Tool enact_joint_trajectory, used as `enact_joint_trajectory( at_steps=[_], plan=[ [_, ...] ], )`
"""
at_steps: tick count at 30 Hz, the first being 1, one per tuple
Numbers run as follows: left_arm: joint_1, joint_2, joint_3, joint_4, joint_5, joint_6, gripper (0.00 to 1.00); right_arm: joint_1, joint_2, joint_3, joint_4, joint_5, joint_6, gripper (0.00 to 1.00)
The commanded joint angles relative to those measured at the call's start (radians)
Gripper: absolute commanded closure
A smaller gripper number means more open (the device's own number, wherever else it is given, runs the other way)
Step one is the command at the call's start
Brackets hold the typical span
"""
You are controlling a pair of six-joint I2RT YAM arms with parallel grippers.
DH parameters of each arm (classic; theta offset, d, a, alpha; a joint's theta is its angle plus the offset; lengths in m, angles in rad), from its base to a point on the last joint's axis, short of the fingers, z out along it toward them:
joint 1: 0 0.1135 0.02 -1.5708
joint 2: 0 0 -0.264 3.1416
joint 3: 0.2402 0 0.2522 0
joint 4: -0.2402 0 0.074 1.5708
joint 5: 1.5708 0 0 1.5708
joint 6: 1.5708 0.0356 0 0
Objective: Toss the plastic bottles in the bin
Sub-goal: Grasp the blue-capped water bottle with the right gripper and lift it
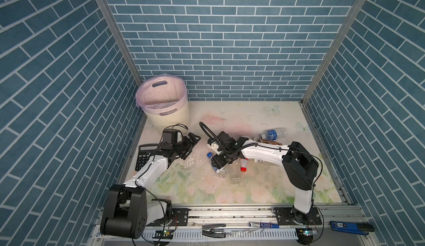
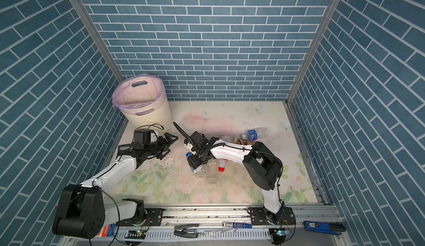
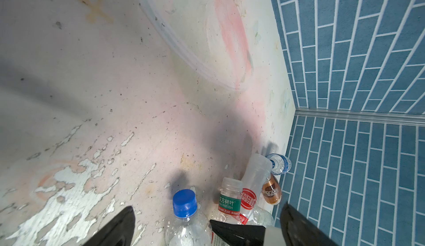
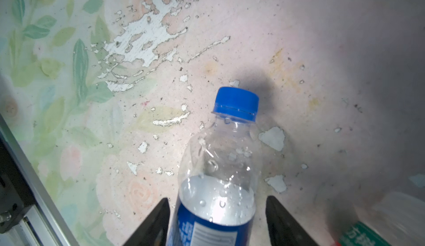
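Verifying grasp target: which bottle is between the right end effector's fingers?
The blue-capped bottle with the dark blue label; it alone lies within the right end effector.

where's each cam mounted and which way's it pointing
Top views: high over the robot's bases, looking down at the table, bin and both arms.
Left wrist: on the left arm, facing the bottle pile and wall corner; left gripper tips show.
Right wrist: looks down at the blue-capped bottle between right gripper tips.
Shared: that bottle appears in every view.

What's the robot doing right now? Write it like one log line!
right jaws: open astride clear blue-capped plastic bottle | left jaws: open, empty | cream ribbed bin: upright, far-left corner
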Motion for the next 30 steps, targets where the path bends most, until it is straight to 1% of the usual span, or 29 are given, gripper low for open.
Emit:
enact_joint_trajectory(
  at_steps=[1,4,9,13,19,22,25,30],
  plan=[
    [0.006,-0.032,-0.006,-0.035,-0.007,0.014,0.01,0.004,0.039,0.068,-0.043,0.026,-0.015,0.39],
    [0.006,-0.037,-0.012,-0.041,-0.01,0.013,0.01,-0.007,0.06,0.093,-0.045,0.048,-0.014,0.43],
    [0.006,-0.035,-0.016,-0.04,-0.013,0.009,0.01,-0.051,0.111,0.155,-0.056,0.022,-0.003,0.5],
    [0.006,-0.026,-0.01,-0.04,-0.015,0.01,0.01,-0.105,0.151,0.231,-0.072,0.015,0.009,0.54],
    [0.006,-0.001,-0.005,-0.022,-0.012,0.01,0.01,-0.202,0.255,0.421,-0.146,0.009,0.014,0.54],
    [0.006,0.013,-0.006,-0.011,-0.009,0.01,0.01,-0.241,0.336,0.521,-0.184,0.006,0.012,0.54],
    [0.006,0.026,-0.011,0.005,-0.005,0.005,0.01,-0.271,0.394,0.615,-0.219,-0.001,0.011,0.54],
    [0.006,0.037,-0.012,0.011,-0.004,0.01,0.01,-0.294,0.469,0.723,-0.264,-0.006,0.011,0.53]
  ],
)
